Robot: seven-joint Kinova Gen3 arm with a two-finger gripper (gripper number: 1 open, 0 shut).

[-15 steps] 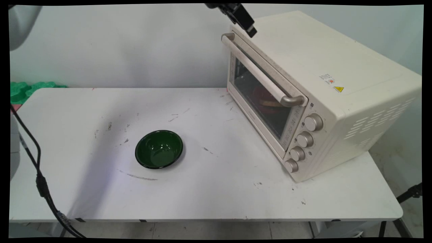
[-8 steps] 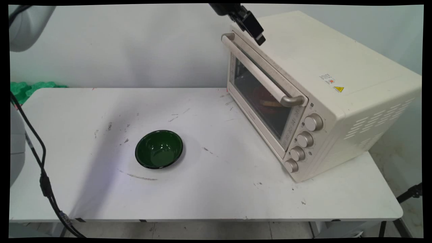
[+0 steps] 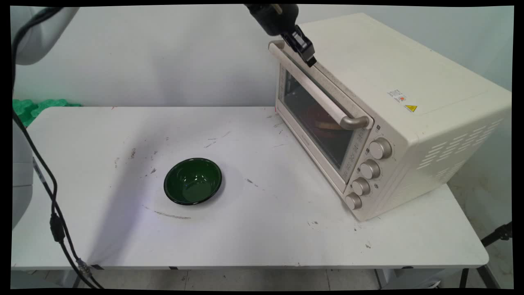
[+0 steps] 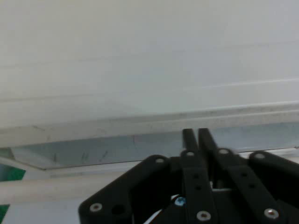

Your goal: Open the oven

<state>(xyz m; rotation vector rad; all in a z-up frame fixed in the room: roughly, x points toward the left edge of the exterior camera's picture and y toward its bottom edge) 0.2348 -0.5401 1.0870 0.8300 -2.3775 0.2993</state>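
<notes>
The gripper [image 3: 308, 57], fingers pressed together and holding nothing, hangs at the top front edge of the closed toaster oven [image 3: 385, 110], just behind its door handle [image 3: 315, 88], well apart from the green bowl [image 3: 193, 181]

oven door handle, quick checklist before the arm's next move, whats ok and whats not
1. Black two-finger gripper at the top front edge of the cream toaster oven: ok.
2. Fingers together, nothing between them in the hand view: ok.
3. Gripper around the cream bar handle: not ok, it sits above and behind the bar.
4. Glass oven door shut: ok.
5. Dark green round bowl apart from the oven, out on the white table: ok.
6. What lies inside the oven: a round red dish with something tan in it.
</notes>
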